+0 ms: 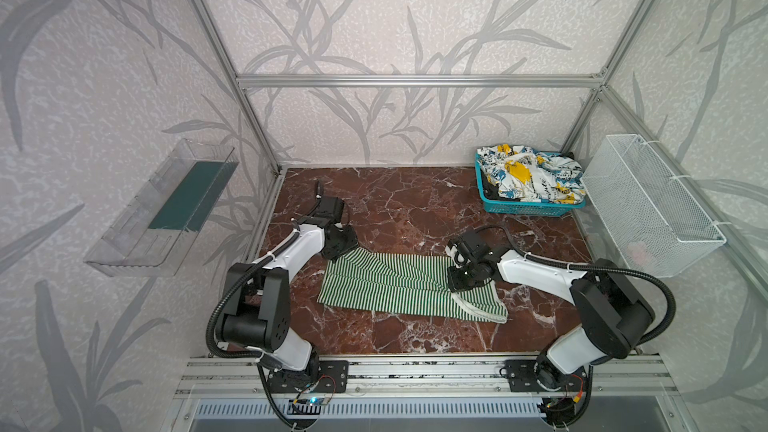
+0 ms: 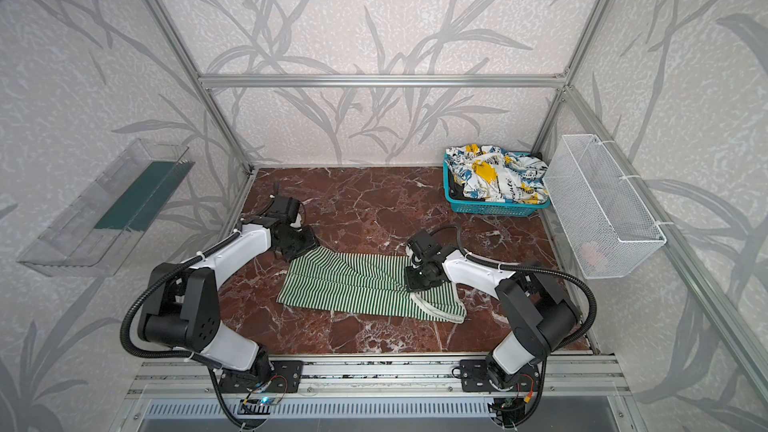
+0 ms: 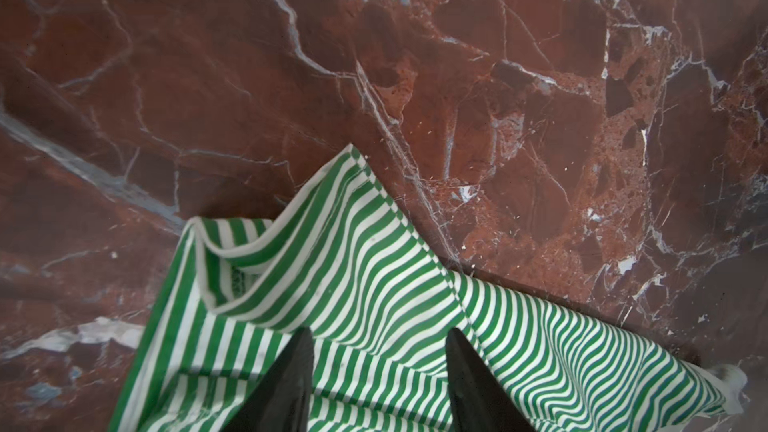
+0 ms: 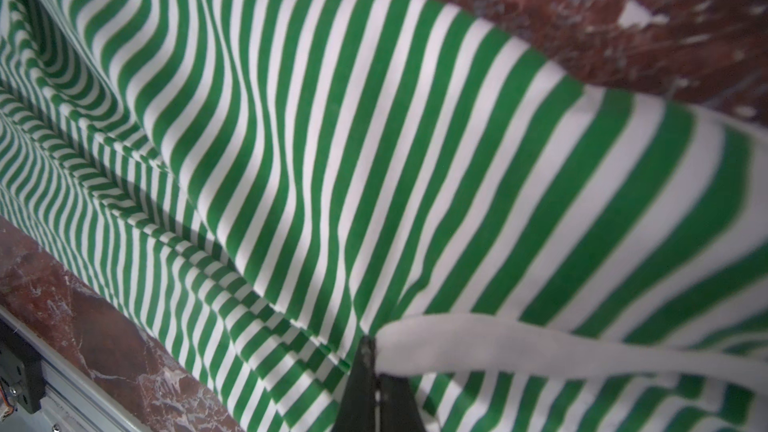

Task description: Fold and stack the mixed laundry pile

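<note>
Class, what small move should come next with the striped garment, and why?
Probably open the right gripper: it pinches the white band of the striped garment, which lies on the table, and the left gripper stands open above it.

Spread as a long, wrinkled strip mid-worktop (image 1: 415, 209): green-and-white striped garment (image 1: 395, 284), white-edged at its right end. Heaped in teal basket (image 1: 528, 206), far right corner: white printed garment (image 1: 536, 176) over black garment (image 1: 491, 189).

Left hand (image 3: 379, 334) low, jaws parted — right hand (image 4: 371, 353) low, pinched tight
</note>
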